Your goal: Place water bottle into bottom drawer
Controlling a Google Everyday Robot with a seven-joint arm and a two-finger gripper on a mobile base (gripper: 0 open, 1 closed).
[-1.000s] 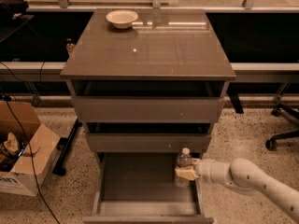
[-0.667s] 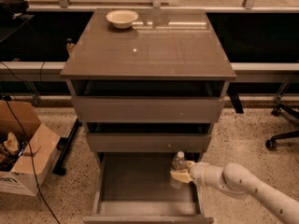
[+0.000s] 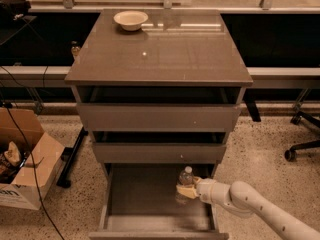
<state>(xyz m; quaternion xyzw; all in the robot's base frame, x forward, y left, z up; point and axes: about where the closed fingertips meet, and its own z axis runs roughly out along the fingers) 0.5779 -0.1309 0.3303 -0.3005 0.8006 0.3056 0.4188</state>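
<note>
The water bottle point(image 3: 185, 178) is a small clear bottle with a white cap, held upright inside the open bottom drawer point(image 3: 150, 219) near its right wall. My gripper point(image 3: 186, 190) comes in from the lower right on a white arm and is shut on the bottle's lower body. The bottle's base is hidden behind the fingers, so I cannot tell whether it rests on the drawer floor. The drawer is pulled out toward me and otherwise holds nothing that shows.
Two shallower drawers point(image 3: 159, 116) above are pulled out slightly. A white bowl point(image 3: 131, 19) sits on the cabinet top. An open cardboard box point(image 3: 22, 156) stands on the floor at left with cables beside it. An office chair base point(image 3: 302, 146) is at right.
My gripper has carried the bottle leftward and slightly lower, further into the bottom drawer. The drawers and bowl have not moved.
</note>
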